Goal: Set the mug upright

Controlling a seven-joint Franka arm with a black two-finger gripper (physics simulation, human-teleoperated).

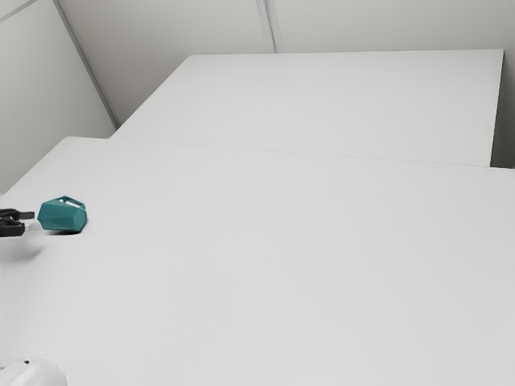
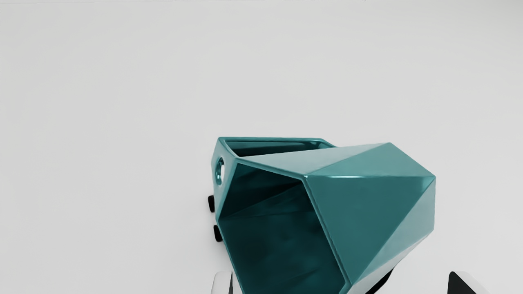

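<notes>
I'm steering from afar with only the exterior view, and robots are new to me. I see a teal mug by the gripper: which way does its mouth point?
Observer: The teal mug has its open mouth facing the gripper.
Operator: And are those two grabby bits pinching it?
Observer: No, the fingers stand wide apart, not closed on it.

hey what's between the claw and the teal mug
No object: in the exterior view, just a sliver of the white tabletop separates the claw from the teal mug.
</notes>
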